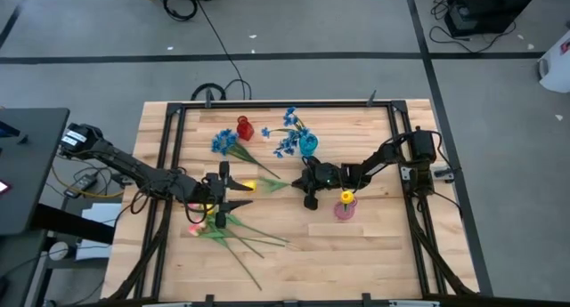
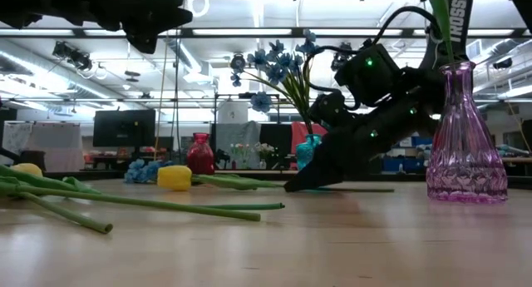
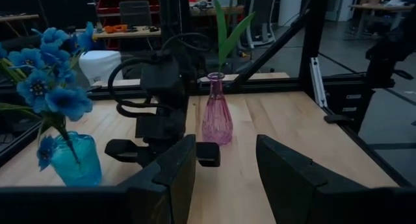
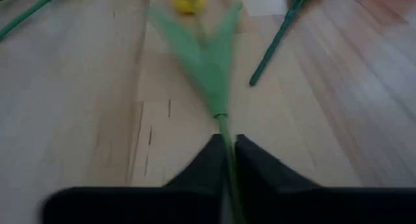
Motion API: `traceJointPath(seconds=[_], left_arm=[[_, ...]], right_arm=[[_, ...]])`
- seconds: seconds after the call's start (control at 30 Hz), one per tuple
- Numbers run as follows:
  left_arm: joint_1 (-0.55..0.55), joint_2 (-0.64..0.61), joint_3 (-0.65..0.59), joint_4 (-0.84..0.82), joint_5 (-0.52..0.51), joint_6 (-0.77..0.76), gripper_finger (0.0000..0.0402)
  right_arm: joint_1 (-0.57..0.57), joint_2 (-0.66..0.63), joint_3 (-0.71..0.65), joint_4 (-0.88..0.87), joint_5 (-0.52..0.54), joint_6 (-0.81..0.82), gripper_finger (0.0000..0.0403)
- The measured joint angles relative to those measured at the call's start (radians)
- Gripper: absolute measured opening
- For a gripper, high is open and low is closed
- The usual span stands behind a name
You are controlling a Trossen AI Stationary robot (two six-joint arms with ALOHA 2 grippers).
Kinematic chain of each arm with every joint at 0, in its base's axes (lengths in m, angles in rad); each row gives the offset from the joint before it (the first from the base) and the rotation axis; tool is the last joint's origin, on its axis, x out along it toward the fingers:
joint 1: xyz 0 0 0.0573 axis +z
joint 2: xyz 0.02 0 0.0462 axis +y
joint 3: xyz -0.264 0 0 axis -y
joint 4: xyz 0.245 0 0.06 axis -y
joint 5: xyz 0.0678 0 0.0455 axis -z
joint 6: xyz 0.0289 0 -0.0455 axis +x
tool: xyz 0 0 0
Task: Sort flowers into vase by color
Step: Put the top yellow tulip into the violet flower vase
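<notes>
The right gripper (image 4: pixel 227 152) sits low at the table (image 1: pixel 374 254) centre, its fingers (image 4: pixel 257 165) clenched on the green stem of a yellow tulip (image 4: pixel 187 0) lying flat; the pink vase (image 1: pixel 345 209) stands just beside it. The left gripper (image 3: pixel 224 165) hovers nearby with fingers parted, grasping nothing.

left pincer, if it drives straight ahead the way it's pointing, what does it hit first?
Probably the right arm's wrist, which sits directly ahead of the left pincer. The pink vase stands just behind it, slightly to one side. Depth between them is hard to judge.
</notes>
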Motion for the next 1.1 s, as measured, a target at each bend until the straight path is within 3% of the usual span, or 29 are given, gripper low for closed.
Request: traceJointPath(seconds=[0.07, 0.27, 0.43, 0.77, 1.1], left_arm=[[-0.007, 0.0, 0.0, 0.0, 0.0, 0.0, 0.0168], [-0.013, 0.0, 0.0, 0.0, 0.0, 0.001, 0.0168], [-0.013, -0.005, 0.0, 0.0, -0.02, 0.004, 0.0168], [-0.013, -0.008, 0.0, 0.0, -0.034, 0.007, 0.0168], [-0.013, -0.008, 0.0, 0.0, -0.027, 0.005, 0.0168]], right_arm=[[0.001, 0.0, 0.0, -0.006, -0.001, -0.003, 0.0015], [0.0, -0.049, -0.005, -0.038, -0.036, -0.01, 0.0013], [0.003, -0.162, -0.011, -0.094, -0.097, -0.074, 0.001], [-0.041, -0.39, -0.044, -0.13, -0.057, -0.148, 0.001], [-0.078, -0.548, -0.046, -0.08, -0.179, -0.186, 0.001]])
